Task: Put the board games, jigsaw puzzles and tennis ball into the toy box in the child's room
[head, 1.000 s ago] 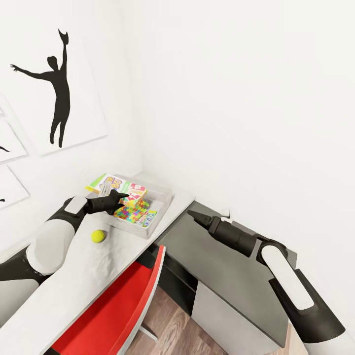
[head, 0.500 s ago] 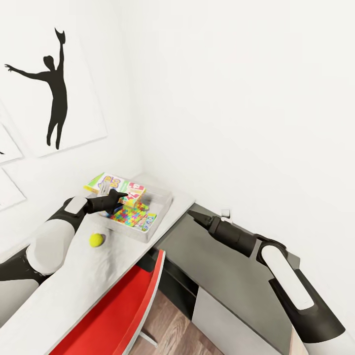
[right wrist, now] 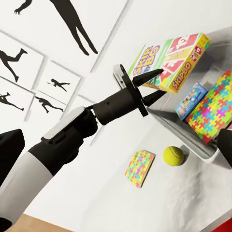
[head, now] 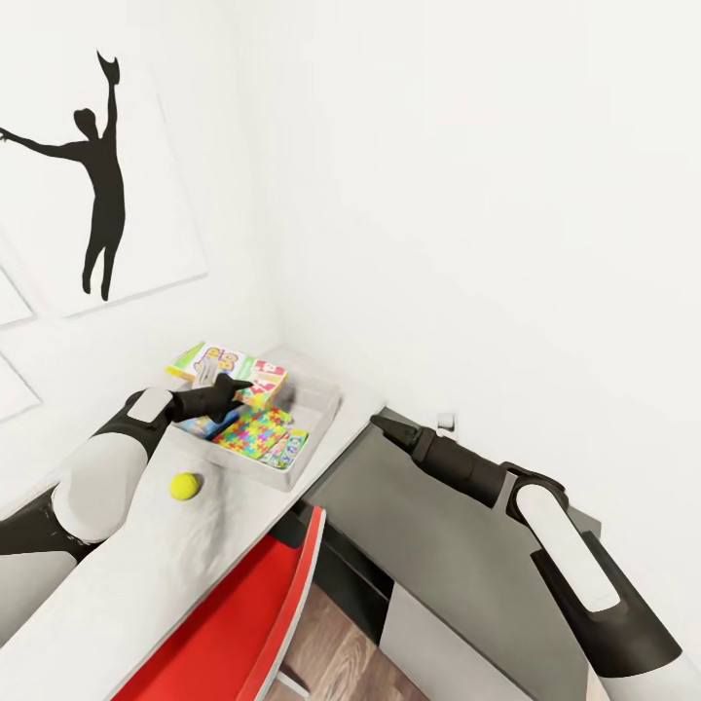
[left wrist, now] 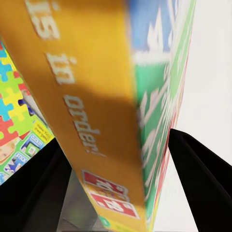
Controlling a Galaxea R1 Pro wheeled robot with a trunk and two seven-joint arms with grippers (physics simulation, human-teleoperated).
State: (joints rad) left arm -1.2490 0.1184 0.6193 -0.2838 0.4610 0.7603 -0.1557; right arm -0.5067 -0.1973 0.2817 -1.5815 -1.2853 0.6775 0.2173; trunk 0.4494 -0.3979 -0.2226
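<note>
The left pincer (right wrist: 151,86) clamps the Skip-Bo box (right wrist: 170,60) by its edge; stiff, light cardboard, likely to swing.

A child's room in a home. White walls meet in a corner hung with black sports-silhouette pictures (head: 97,175). A pale desk (head: 146,574) runs into that corner, with a red chair (head: 243,623) pushed to its front edge over a wood-plank floor (head: 331,647). At the desk's far end a grey toy box (head: 316,404) holds a jigsaw puzzle (head: 253,430), beside a Skip-Bo game (head: 229,365). A tennis ball (head: 184,486) lies on the desk, and a second puzzle (right wrist: 140,167) lies near it.
</note>
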